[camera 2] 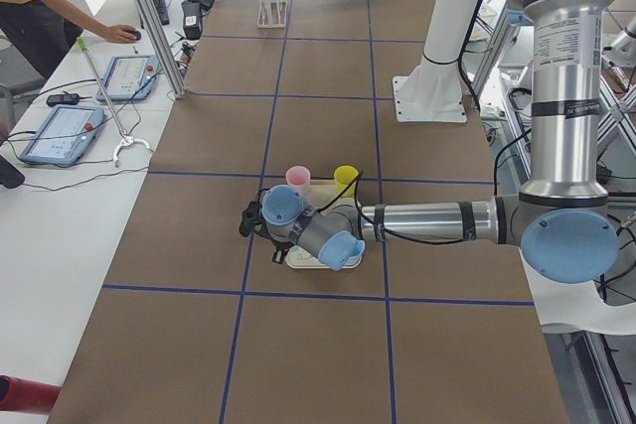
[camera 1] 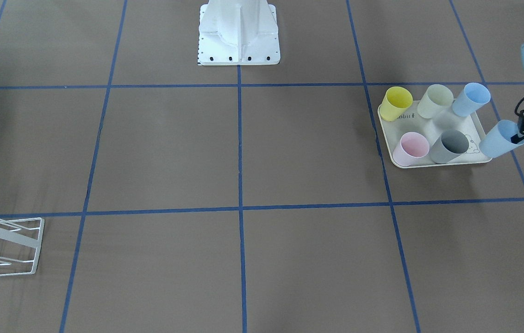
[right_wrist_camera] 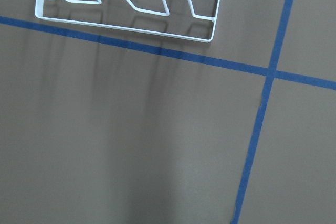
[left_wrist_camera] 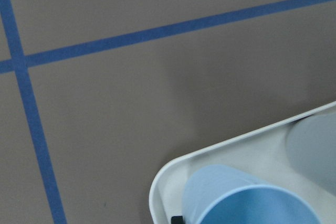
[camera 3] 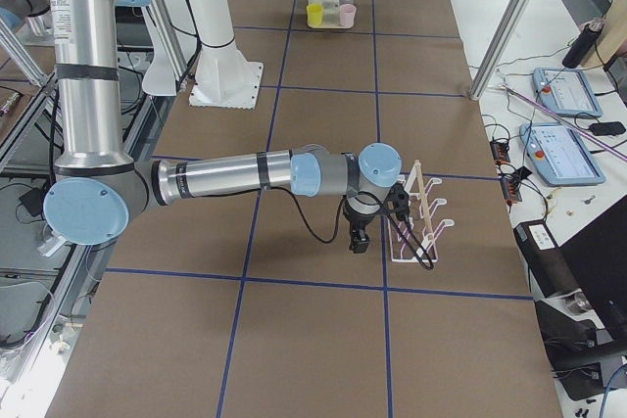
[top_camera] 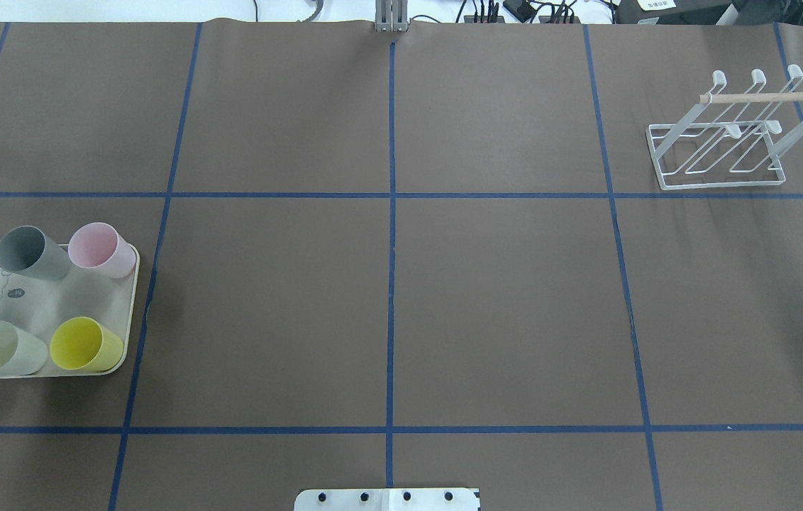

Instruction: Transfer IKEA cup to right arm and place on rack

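- L gripper (camera 1: pixel 519 137): fingers pinch the rim of the pale blue IKEA cup (camera 1: pixel 498 141), 1 tip inside the mouth.
- IKEA cup is tilted, mouth toward the gripper, over the tray's outer corner, just beside the grey cup (camera 1: pixel 449 146). Can't tell if its base touches the tray.
- Cream tray (top_camera: pixel 54 301) w/ a bear print sits at the bench's (top_camera: pixel 501 305) far L end. It holds 5 other cups: grey and pink cup (camera 1: pixel 410 148) in the row farther from the robot; yellow cup (camera 1: pixel 395 103), pale green cup (camera 1: pixel 434 101) and blue cup (camera 1: pixel 470 99) in the nearer row.
- R gripper (camera 3: pixel 360 239) hangs just beside the rack, on the robot's side. Can't tell how its fingers stand.
- White wire rack (top_camera: pixel 719 185) w/ a wooden dowel (top_camera: pixel 774 96) across the top stands at the far R end, well apart from the tray.
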Tool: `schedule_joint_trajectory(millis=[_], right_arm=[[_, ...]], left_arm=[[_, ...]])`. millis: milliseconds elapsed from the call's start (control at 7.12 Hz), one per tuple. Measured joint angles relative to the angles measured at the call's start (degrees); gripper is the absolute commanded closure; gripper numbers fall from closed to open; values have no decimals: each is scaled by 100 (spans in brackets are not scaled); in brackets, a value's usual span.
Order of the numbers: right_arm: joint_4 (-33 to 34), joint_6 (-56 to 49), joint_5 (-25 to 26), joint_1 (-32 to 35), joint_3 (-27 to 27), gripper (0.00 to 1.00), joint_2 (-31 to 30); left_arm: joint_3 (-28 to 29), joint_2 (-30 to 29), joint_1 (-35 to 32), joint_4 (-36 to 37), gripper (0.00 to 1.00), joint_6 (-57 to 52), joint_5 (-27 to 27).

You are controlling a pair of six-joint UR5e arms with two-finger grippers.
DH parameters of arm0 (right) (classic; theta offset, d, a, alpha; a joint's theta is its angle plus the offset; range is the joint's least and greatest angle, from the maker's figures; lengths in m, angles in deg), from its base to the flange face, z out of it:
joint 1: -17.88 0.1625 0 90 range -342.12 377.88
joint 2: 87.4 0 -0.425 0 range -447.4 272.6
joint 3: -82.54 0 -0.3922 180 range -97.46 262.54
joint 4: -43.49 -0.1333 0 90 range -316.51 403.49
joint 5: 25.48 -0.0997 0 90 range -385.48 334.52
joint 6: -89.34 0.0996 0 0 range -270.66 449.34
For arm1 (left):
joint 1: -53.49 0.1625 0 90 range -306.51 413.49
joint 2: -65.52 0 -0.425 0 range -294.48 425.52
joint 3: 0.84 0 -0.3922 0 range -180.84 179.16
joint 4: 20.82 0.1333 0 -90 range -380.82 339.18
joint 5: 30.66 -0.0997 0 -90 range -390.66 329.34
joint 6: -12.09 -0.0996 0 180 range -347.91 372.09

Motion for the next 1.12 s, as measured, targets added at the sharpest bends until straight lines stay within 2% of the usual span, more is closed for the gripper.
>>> schedule_joint_trajectory(millis=[281,421,561,842,1123], right_arm=[[-7,156,-590,1,88,0,76],[-113,559,-940,-28,167,0,133],[-456,1120,-1159,-130,223,0,197],[-1545,2911,-1280,-540,221,0,490],[-2391,4501,-1212,-957,190,0,887]], left_arm=[[-432,66,-503,265,100,13,288],[-771,72,-670,479,100,20,393],[-1221,82,-742,606,100,15,285],[-1942,-36,-637,940,100,88,-10],[-2384,-394,-487,1403,100,795,242]])
